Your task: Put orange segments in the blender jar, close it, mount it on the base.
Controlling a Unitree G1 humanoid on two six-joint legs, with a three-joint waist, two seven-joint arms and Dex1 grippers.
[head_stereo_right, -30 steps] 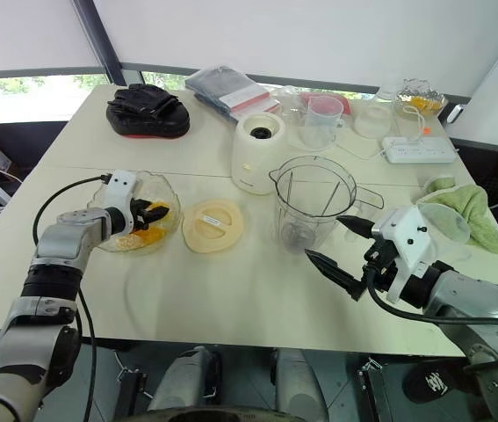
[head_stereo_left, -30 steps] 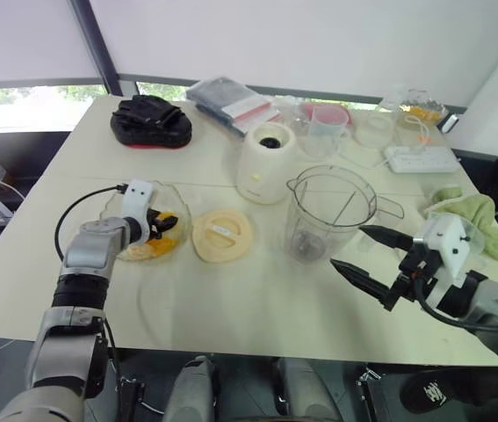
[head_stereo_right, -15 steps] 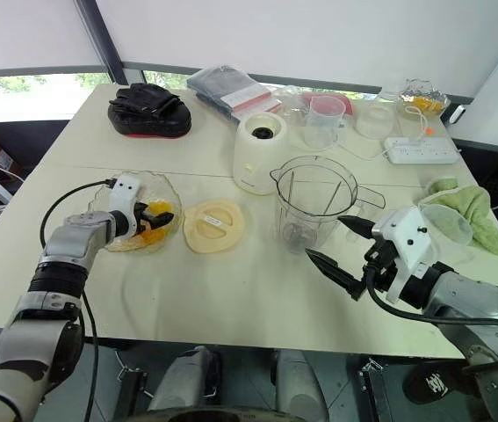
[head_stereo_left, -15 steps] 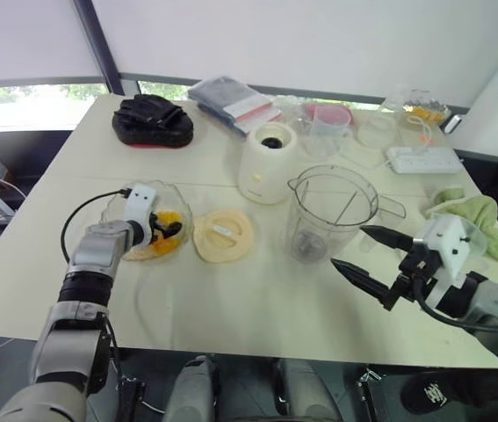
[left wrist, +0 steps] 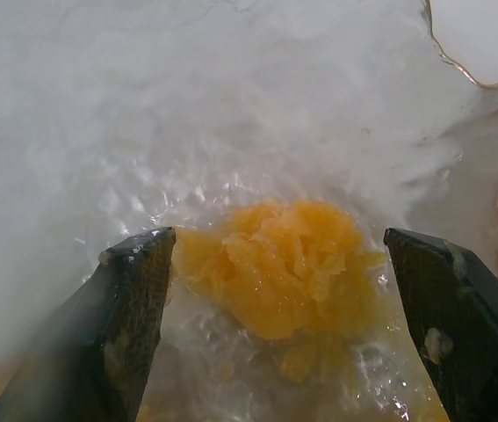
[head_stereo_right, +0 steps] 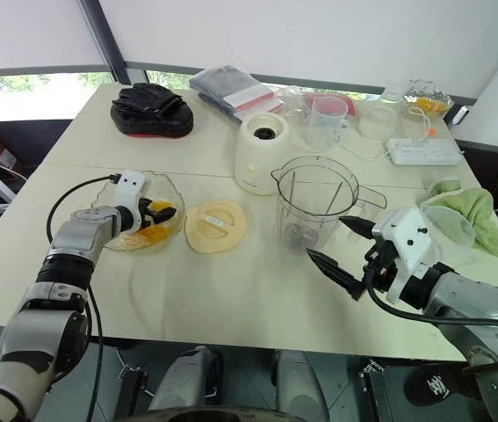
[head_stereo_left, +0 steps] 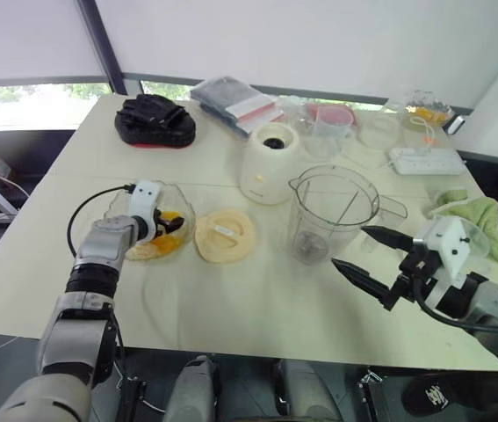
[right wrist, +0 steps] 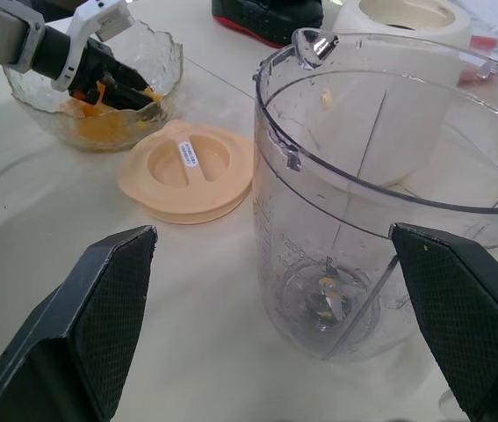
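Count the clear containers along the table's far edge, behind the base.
3, possibly more hidden in the clutter: a measuring cup just behind the base, a round tub to its right, and a glass bowl holding orange pieces at the far right corner.

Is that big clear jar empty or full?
Nearly empty: the jar stands upright and lidless, with just small orange bits by its blade.

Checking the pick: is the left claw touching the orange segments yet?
Cannot tell. In the left wrist view the open left claw straddles the orange segments; one finger looks flush against them, but contact isn't plain.
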